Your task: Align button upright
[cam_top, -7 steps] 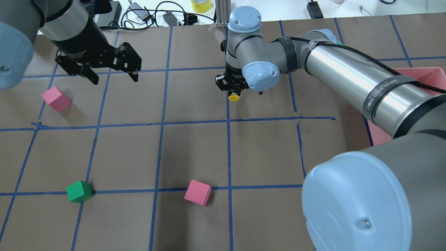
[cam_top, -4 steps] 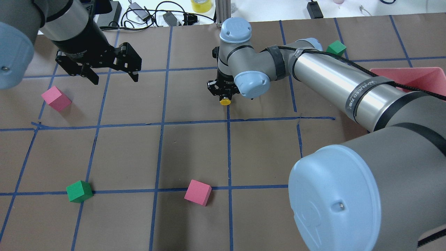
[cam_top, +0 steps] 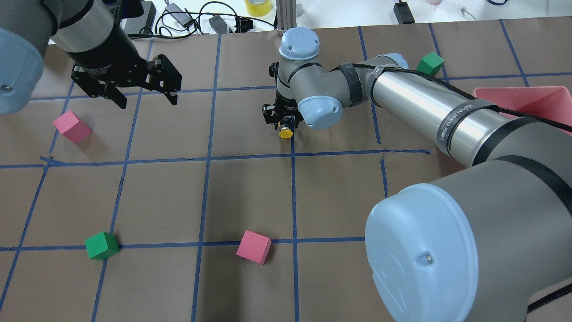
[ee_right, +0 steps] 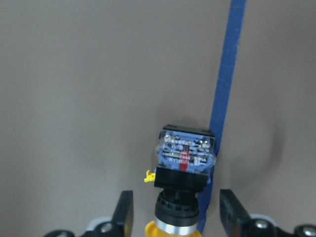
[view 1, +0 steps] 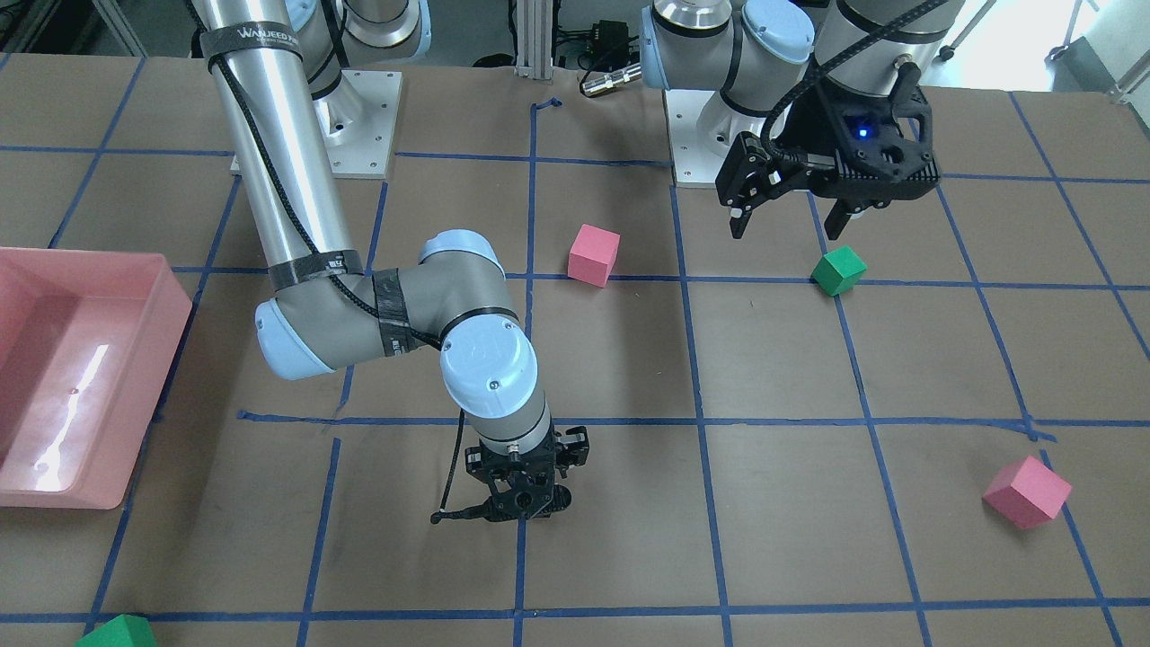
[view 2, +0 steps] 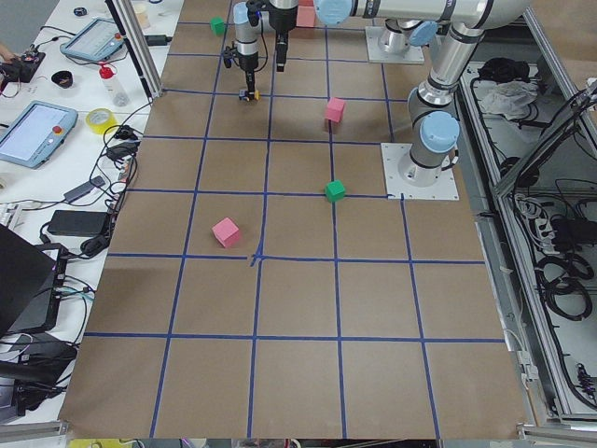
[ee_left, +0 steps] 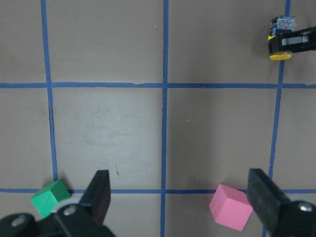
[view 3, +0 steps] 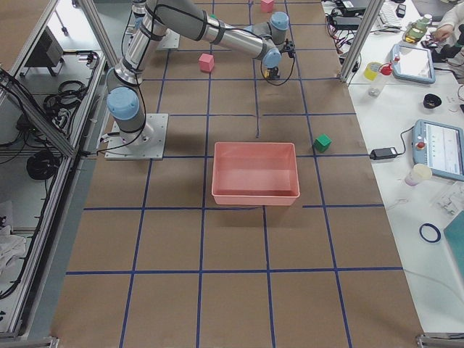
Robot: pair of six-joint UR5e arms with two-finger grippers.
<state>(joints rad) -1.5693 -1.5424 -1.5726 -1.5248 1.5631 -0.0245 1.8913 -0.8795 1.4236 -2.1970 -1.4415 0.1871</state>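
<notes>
The button (cam_top: 286,133) has a yellow cap, a black body and a clear grey contact block (ee_right: 185,153). It lies sideways between the fingers of my right gripper (cam_top: 282,124), which points straight down near the table's middle and is opening around it by the cap end. The button's cap points toward the robot and its block points away. It also shows in the left wrist view (ee_left: 279,55). In the front-facing view my right gripper (view 1: 526,508) hides it. My left gripper (cam_top: 147,103) is open and empty, hovering far to the left.
Two pink cubes (cam_top: 72,126) (cam_top: 254,247) and two green cubes (cam_top: 102,245) (cam_top: 430,63) lie scattered on the brown table. A pink tray (cam_top: 527,100) stands at the right. Blue tape lines grid the surface. Cables and a tape roll lie beyond the far edge.
My right gripper has moved left and down, carrying the button with it. The left arm has not moved.
</notes>
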